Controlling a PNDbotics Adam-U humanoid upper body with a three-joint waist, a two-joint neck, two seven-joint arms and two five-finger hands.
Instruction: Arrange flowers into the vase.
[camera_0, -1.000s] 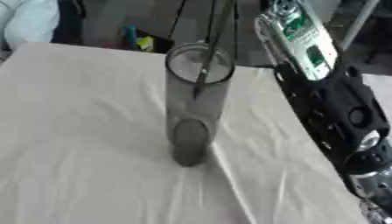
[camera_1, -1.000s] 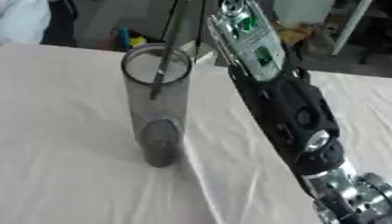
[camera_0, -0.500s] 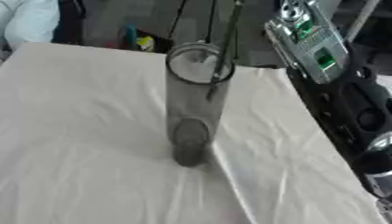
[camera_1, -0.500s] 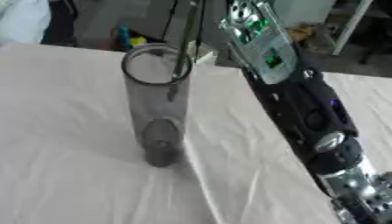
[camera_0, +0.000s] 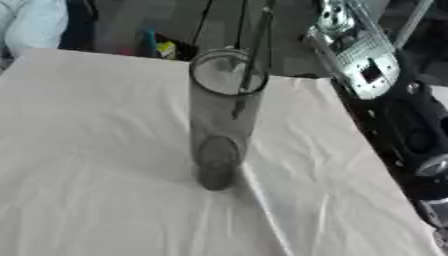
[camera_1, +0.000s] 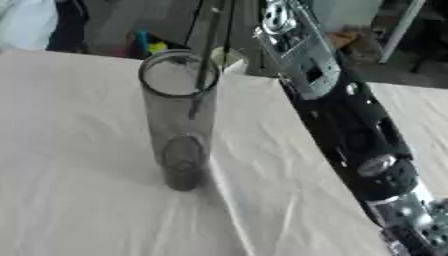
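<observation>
Stems (camera_0: 254, 55), thin and dark, are seen running from above the frame down into the vase (camera_0: 219, 125), their lower ends inside it below the near rim. They are judged light, flexible and easily bent, best taken high up. The vase, tall, clear and probably tippable, stands on the white-clothed bench (camera_0: 87, 150). The right arm (camera_1: 350, 125) passes right of the vase; neither hand is seen, so grip cannot be told.

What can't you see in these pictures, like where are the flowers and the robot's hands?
- Flower heads: the stems in the vase run off the top edge in both eye views.
- Right hand: the right arm rises out of the top edge, so the hand is cut off.
- Left hand: in neither view.
- Stem ends: blurred behind the vase's smoky glass.
</observation>
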